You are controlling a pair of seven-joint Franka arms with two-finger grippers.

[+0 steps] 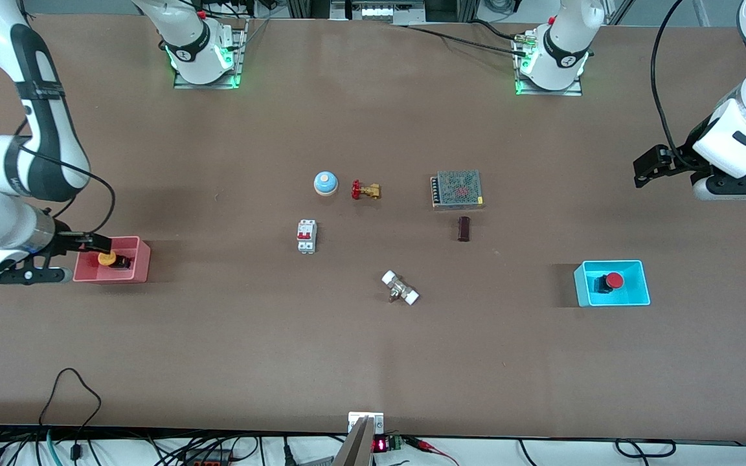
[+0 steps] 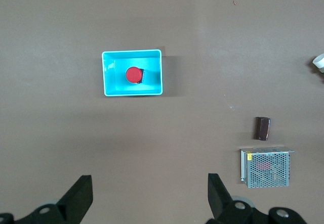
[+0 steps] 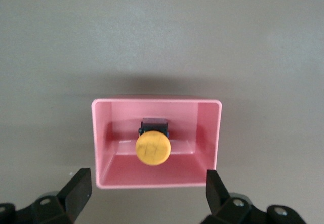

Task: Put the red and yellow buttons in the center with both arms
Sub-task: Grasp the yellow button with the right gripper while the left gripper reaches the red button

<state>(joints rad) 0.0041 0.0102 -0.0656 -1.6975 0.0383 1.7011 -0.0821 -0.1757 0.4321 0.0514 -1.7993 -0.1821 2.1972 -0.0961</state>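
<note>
The yellow button (image 1: 107, 259) lies in a pink bin (image 1: 142, 260) at the right arm's end of the table. My right gripper (image 1: 96, 244) is open and empty over that bin's edge. In the right wrist view the yellow cap (image 3: 152, 148) shows in the bin (image 3: 99, 143), between the spread fingers of the gripper (image 3: 148, 181). The red button (image 1: 614, 280) lies in a blue bin (image 1: 581, 285) at the left arm's end. My left gripper (image 1: 646, 168) is open and empty, high over bare table. The left wrist view shows the red button (image 2: 133, 75), its bin (image 2: 107, 75) and the gripper (image 2: 150, 186). The brown centre (image 1: 373, 243) is bare.
Round the centre stand a blue dome (image 1: 325, 183), a brass valve with a red handle (image 1: 365, 190), a mesh-topped metal box (image 1: 456, 189), a dark cylinder (image 1: 463, 228), a white circuit breaker (image 1: 306, 236) and a white-ended fitting (image 1: 400, 288).
</note>
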